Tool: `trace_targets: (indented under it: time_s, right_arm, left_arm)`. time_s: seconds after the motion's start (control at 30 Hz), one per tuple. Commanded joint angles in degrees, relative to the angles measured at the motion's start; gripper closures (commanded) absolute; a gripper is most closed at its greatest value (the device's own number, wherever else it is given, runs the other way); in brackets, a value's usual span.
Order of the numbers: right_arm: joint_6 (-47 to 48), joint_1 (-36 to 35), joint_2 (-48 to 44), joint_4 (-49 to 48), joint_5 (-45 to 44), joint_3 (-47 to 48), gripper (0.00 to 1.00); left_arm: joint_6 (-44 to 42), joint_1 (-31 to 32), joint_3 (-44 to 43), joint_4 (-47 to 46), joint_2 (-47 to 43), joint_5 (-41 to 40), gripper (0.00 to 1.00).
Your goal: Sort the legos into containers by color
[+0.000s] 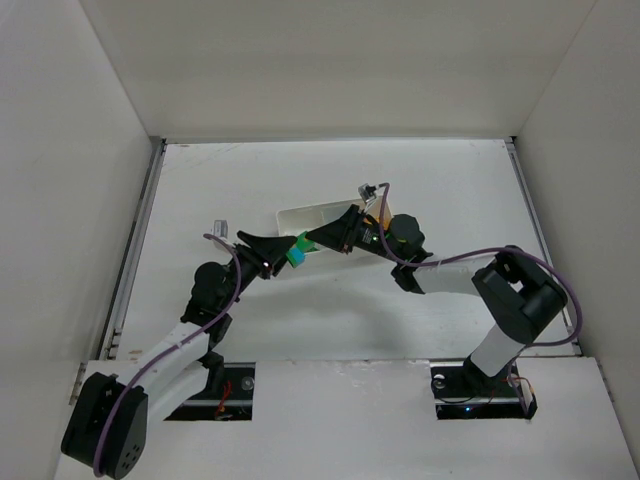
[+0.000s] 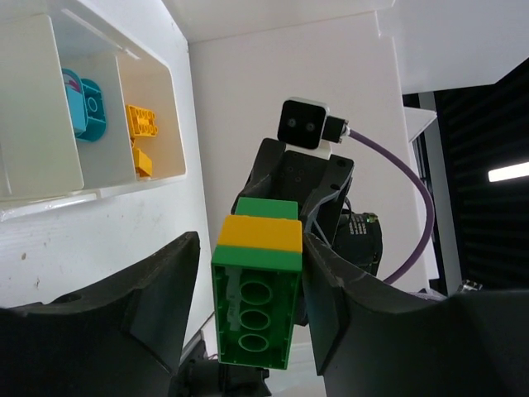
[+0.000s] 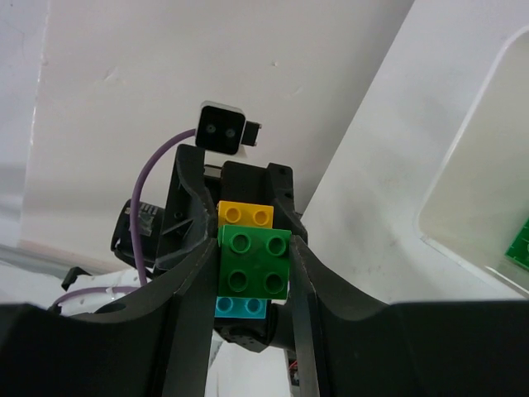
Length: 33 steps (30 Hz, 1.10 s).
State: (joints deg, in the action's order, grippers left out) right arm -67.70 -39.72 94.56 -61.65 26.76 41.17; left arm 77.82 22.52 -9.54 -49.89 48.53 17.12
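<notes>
Both grippers met on one lego stack, just off the near long side of the tray and outside its walls. From overhead the left gripper reached it from the side away from the tray. The right gripper came from the tray side, its wrist hiding part of the tray's rim.

In the left wrist view the left gripper's two fingers were drawn in on either side of a green brick whose hollow underside faced the camera. One finger pressed against it and the other lay just beside it. A yellow layer sat beyond that brick, and another green brick beyond the yellow, next to the right gripper's black body.

In the right wrist view the right gripper's fingers were closed tightly on a green brick with four studs facing the camera. A yellow brick showed at its far edge and a cyan one at its near edge.

Inside the tray, a cyan brick stood in the middle compartment. Two yellow bricks lay in the end compartment beside it. The right wrist view caught the corner of a green piece in a compartment at the tray's end, though I could not tell which end. The tray rested on the white table.
</notes>
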Motion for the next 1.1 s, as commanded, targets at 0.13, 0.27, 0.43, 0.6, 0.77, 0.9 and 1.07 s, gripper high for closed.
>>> trace_targets:
  time_s: [0.13,0.27,0.43,0.6,0.77,0.9,1.07]
  right_arm:
    - [1.1,0.0,1.1,-1.5,-1.7,0.6,0.64]
    - [1.3,0.0,1.3,-1.1,-2.2,0.7,0.64]
    - [1.2,0.0,1.7,-1.1,-1.9,1.3,0.63]
    - [1.2,0.0,1.2,-1.3,-1.9,0.8,0.63]
    - [1.1,1.5,-1.0,-1.1,-1.2,-1.0,0.64]
    - [1.2,2.9,-2.9,-0.6,-0.4,-1.9,0.64]
    - [2.0,3.6,-3.7,0.9,-0.2,-2.0,0.64]
  left_arm:
    - [-1.8,1.3,-1.5,-2.9,0.2,0.0,0.57]
    - [-2.0,2.0,-1.8,-3.6,1.3,-0.2,0.60]
    - [-2.3,2.8,-2.0,-3.7,1.8,-0.7,0.67]
    - [-2.7,2.4,-1.4,-3.7,0.4,-1.2,0.79]
    - [-3.3,1.6,-0.9,-3.0,-1.0,-0.6,0.87]
    - [-3.6,1.0,-0.1,-2.8,-1.3,-0.2,0.88]
    - [-3.6,-0.9,0.7,-2.6,-1.6,1.1,0.88]
